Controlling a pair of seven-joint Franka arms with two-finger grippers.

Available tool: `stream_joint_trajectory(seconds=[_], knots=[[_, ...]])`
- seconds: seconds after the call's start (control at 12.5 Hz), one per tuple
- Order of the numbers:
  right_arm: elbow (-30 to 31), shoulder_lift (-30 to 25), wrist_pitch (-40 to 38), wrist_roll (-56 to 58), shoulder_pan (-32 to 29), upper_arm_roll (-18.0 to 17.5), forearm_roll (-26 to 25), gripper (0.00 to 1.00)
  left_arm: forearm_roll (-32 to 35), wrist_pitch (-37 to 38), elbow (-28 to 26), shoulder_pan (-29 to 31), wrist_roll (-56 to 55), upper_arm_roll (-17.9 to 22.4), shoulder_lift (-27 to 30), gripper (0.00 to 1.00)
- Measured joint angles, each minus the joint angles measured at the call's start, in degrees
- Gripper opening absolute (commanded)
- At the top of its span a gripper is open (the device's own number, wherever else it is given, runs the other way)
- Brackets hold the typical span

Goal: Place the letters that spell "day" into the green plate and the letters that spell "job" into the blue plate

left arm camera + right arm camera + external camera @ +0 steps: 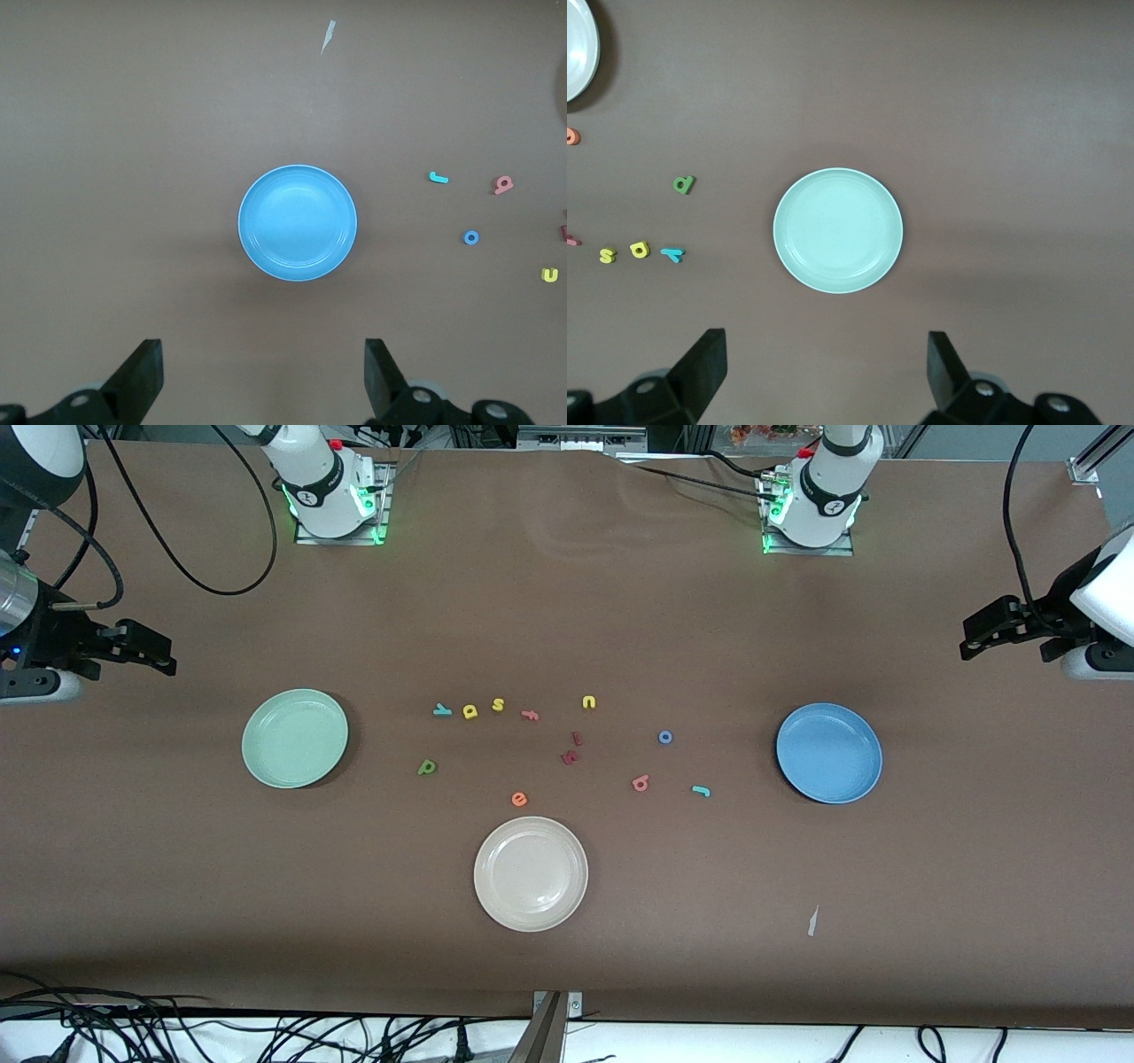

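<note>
The green plate (295,738) (838,230) lies toward the right arm's end of the table, the blue plate (829,752) (298,222) toward the left arm's end. Both hold nothing. Between them lie the teal y (442,710), yellow a (470,710) and green d (427,766), then the blue o (665,736), pink b (640,783) and teal j (701,790). My right gripper (128,654) (827,367) hangs open, high over the table's end by the green plate. The left gripper (1010,638) (264,372) hangs open by the blue plate's end.
A cream plate (531,873) sits nearer the front camera than the letters. Among the letters lie a yellow s (498,705), yellow u (588,702), orange e (519,799), a pink letter (530,714) and two dark red ones (572,749). A white scrap (811,921) lies near the front edge.
</note>
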State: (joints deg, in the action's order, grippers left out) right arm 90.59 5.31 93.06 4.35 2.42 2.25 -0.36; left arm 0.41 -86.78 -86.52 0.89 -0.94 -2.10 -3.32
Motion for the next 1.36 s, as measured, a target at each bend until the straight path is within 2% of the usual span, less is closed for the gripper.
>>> stream_joint_trajectory(seconds=[1.36], knots=[[0.0,0.0,0.0,0.0,0.0,0.0,0.0,1.00,0.0,-1.8,0.0,-0.1,0.0,-0.1,-1.1,1.00]])
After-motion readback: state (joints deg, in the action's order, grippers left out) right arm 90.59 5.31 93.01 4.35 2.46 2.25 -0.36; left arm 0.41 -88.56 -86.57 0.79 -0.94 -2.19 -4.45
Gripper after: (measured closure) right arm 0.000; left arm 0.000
